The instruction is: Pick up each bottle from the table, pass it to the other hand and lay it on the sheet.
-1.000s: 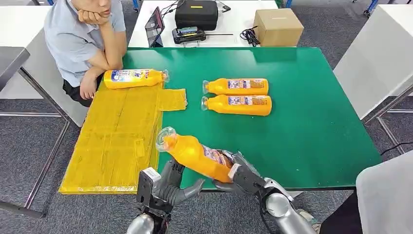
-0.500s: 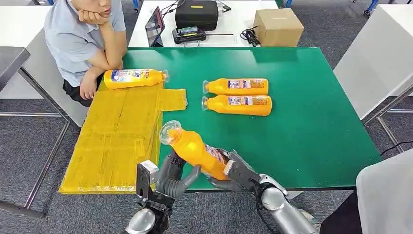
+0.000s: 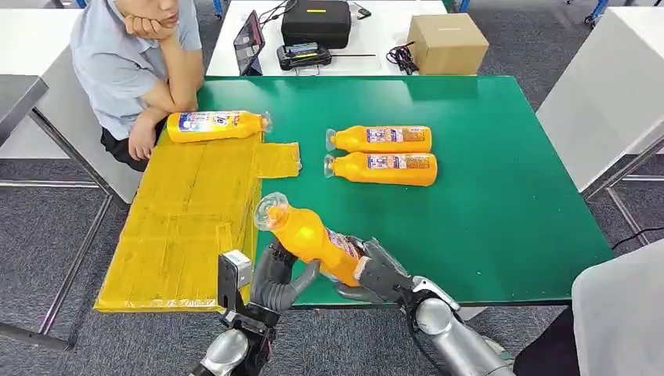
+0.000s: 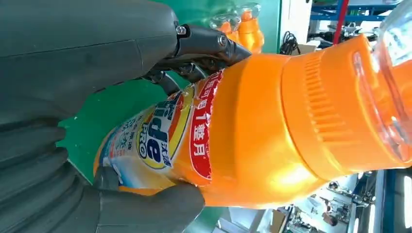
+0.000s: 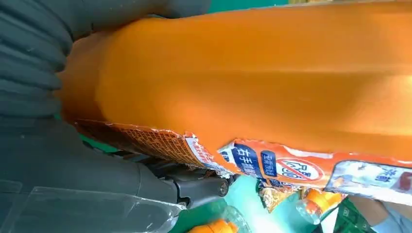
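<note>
- right hand [image 3: 374, 272]: low over the near table edge, fingers wrapped round the base end of the held bottle [image 3: 312, 239]
- left hand [image 3: 274, 283]: just beside it, fingers curled up round the bottle's mid-body
- bottle: tilted, long axis diagonal, clear cap up and toward the yellow sheet [image 3: 188, 219]

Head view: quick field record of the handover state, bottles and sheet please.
held bottle: orange bottle, tilted, cap toward the sheet, above the table's near edge
right hand: grips the bottle's base
left hand: fingers curled on the bottle's middle
sheet: yellow sheet on the left side of the green table
on sheet: one bottle at its far end
waiting: two bottles lying side by side
</note>
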Controlling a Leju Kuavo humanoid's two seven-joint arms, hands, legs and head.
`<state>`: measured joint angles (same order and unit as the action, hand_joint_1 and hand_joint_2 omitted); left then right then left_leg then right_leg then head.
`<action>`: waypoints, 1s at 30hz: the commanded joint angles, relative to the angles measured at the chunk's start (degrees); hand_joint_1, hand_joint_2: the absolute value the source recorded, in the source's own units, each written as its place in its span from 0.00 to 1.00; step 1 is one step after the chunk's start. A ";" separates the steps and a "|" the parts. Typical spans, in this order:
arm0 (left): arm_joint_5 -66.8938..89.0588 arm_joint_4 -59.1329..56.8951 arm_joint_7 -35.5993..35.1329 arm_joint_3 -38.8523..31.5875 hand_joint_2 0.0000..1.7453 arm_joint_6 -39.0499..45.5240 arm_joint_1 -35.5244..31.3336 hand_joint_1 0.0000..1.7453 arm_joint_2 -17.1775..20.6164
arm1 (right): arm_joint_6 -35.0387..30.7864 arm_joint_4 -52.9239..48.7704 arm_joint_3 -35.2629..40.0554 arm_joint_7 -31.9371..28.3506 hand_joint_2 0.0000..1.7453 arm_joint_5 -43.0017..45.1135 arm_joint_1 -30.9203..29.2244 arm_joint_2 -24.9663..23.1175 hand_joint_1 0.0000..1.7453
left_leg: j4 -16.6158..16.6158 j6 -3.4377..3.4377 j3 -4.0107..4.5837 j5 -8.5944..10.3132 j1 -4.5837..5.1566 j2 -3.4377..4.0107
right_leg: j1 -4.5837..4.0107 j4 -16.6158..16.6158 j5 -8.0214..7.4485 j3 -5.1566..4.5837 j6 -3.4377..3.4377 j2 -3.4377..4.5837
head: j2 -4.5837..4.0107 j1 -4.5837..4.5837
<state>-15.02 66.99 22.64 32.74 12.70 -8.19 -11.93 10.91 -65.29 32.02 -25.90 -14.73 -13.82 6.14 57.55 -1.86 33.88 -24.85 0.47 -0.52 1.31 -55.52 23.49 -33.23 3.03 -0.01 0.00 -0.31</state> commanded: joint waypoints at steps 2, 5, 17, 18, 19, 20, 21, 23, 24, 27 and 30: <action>-1.77 -1.52 -1.08 3.19 1.00 -2.56 -2.04 1.00 0.85 | -0.59 5.42 3.15 1.51 1.00 -0.12 -4.06 -0.60 1.00 | 0.03 0.12 -0.14 -0.08 -0.09 0.11 | -0.10 0.02 0.03 0.13 -0.15 0.07 | 0.00 0.00; -2.59 -0.59 -1.67 3.74 1.00 -3.32 -1.79 1.00 1.19 | -1.80 6.03 3.85 2.15 1.00 -1.43 -4.61 -0.86 0.99 | 0.04 0.12 -0.13 -0.08 -0.09 0.14 | -0.10 0.01 0.02 0.12 -0.14 0.10 | 0.00 0.00; -2.64 0.51 -1.24 2.80 1.00 -0.99 -1.56 1.00 1.40 | -6.35 7.25 4.22 4.33 1.00 -3.94 -5.78 -2.33 0.00 | 0.03 0.11 -0.09 -0.06 -0.08 0.14 | -0.09 0.00 0.01 0.08 -0.12 0.10 | 0.00 0.00; -2.33 0.73 -1.08 2.82 1.00 -0.68 -1.51 1.00 1.49 | -6.63 7.27 4.15 4.46 1.00 -4.13 -5.76 -2.43 0.00 | 0.02 0.09 -0.08 -0.04 -0.06 0.09 | -0.07 0.00 0.01 0.07 -0.11 0.06 | 0.00 0.00; -2.17 1.37 -0.89 2.81 1.00 -0.61 -1.36 1.00 1.59 | -6.71 7.17 4.05 4.45 0.00 -4.11 -5.63 -2.55 0.00 | 0.07 0.15 -0.15 -0.11 -0.11 0.15 | -0.13 -0.02 0.05 0.15 -0.17 0.10 | 0.00 -0.02; -2.17 1.60 -0.90 2.81 1.00 -0.65 -1.34 1.00 1.62 | -6.79 7.13 3.94 4.44 0.00 -4.07 -5.58 -2.61 0.00 | 0.05 0.12 -0.10 -0.07 -0.09 0.14 | -0.10 -0.02 0.02 0.09 -0.14 0.10 | 0.00 0.02; -2.13 1.71 -0.97 2.86 1.00 -0.67 -1.47 1.00 1.57 | -6.79 7.08 3.98 4.44 0.00 -4.07 -5.60 -2.73 0.00 | 0.02 0.10 -0.09 -0.06 -0.07 0.14 | -0.08 -0.01 0.01 0.07 -0.12 0.11 | 0.00 -0.02; -2.35 2.99 -1.00 2.81 1.00 -0.75 -1.19 1.00 1.72 | -6.97 7.00 3.74 4.31 1.00 -3.97 -5.56 -2.93 0.00 | 0.05 0.13 -0.11 -0.09 -0.09 0.16 | -0.10 -0.01 0.03 0.10 -0.15 0.12 | 0.00 0.00; -2.49 3.16 -1.08 2.91 1.00 -0.86 -1.23 1.00 1.76 | -6.95 6.84 3.62 4.13 1.00 -3.73 -5.50 -3.04 0.00 | 0.02 0.11 -0.09 -0.06 -0.07 0.12 | -0.08 -0.01 0.02 0.08 -0.13 0.09 | 0.00 -0.02; -1.93 3.58 -0.60 2.69 1.00 0.14 -1.07 1.00 1.77 | -7.14 6.32 3.60 4.11 1.00 -3.80 -5.35 -2.93 0.00 | 0.02 0.10 -0.05 -0.04 -0.06 0.11 | -0.07 -0.01 0.01 0.03 -0.11 0.08 | 0.00 0.00; 2.10 4.47 1.14 2.20 1.00 4.66 -0.82 1.00 2.05 | -8.31 5.11 2.97 3.92 1.00 -4.10 -4.45 -2.66 0.00 | 0.01 0.09 -0.08 -0.05 -0.05 0.10 | -0.06 -0.01 0.03 0.06 -0.11 0.07 | 0.00 -0.02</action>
<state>-16.94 69.22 21.77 33.03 12.68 -8.29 -11.56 4.15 -62.53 34.42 -21.97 -18.47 -16.20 3.87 57.55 -1.86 33.88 -24.85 0.46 -0.53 1.30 -55.53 23.49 -33.23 3.03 -0.01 0.00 -0.33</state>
